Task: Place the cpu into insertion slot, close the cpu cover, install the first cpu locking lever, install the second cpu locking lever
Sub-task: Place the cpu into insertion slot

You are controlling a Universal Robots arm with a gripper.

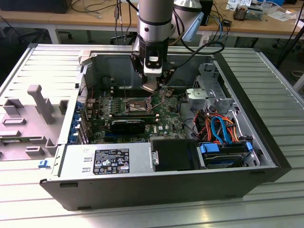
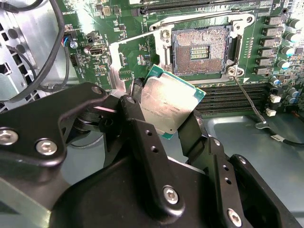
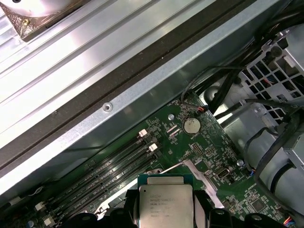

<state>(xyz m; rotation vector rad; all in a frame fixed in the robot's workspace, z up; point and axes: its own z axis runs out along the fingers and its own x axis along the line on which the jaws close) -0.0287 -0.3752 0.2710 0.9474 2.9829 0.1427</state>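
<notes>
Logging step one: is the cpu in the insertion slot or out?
Out. In the second wrist view the insertion slot shows its bare contact field, and the gripper holds the cpu clear of it.

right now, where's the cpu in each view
Exterior view: the cpu hangs under the arm's wrist, above the motherboard.
Second wrist view: the cpu sits tilted between the black fingers, just short of the insertion slot.
First wrist view: the cpu has its silvery top facing the camera, held beside the memory slots.
Shared landmark: the long black memory slots.
</notes>
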